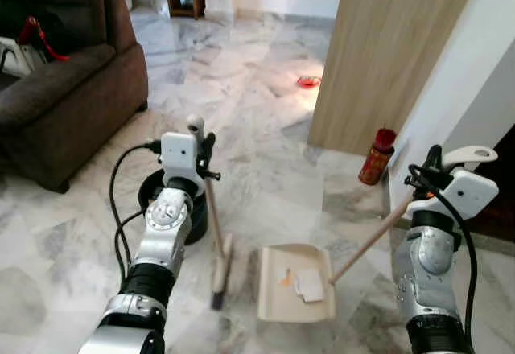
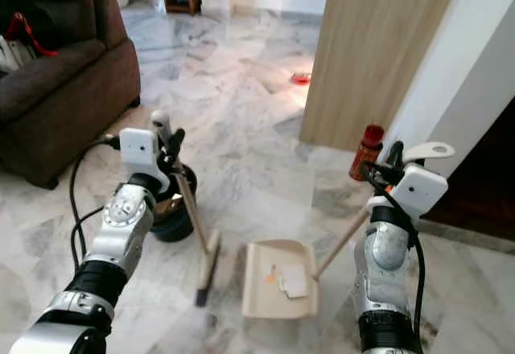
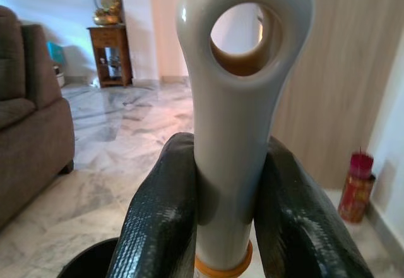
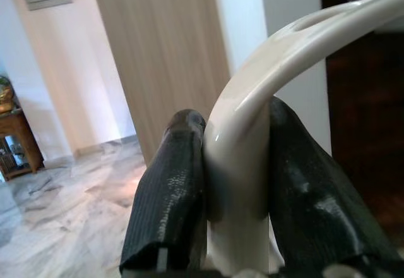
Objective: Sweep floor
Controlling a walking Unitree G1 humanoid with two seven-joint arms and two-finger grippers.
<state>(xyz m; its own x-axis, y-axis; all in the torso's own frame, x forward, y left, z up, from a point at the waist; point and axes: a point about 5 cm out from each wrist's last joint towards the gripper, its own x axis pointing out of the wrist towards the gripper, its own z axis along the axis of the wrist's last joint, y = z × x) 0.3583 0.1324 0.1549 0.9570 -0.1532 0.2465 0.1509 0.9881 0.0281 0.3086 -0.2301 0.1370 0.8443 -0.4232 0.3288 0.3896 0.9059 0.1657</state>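
My left gripper (image 1: 201, 146) is shut on the grey handle end of a small broom (image 1: 217, 249), whose brush head rests on the marble floor left of the dustpan. The broom handle (image 3: 237, 101) sits clamped between both black fingers (image 3: 161, 221). My right gripper (image 1: 430, 165) is shut on the cream handle of the dustpan (image 1: 294, 294), which lies flat on the floor between my arms. That handle (image 4: 252, 132) curves up between the fingers. White scraps of paper (image 1: 309, 285) and a small orange bit lie in the pan.
A black bin (image 1: 153, 193) stands behind my left arm. A brown sofa (image 1: 56, 88) fills the left. A wooden panel (image 1: 386, 48) and a red bottle (image 1: 376, 157) stand at the right wall. A red object (image 1: 308, 82) lies far off on the floor.
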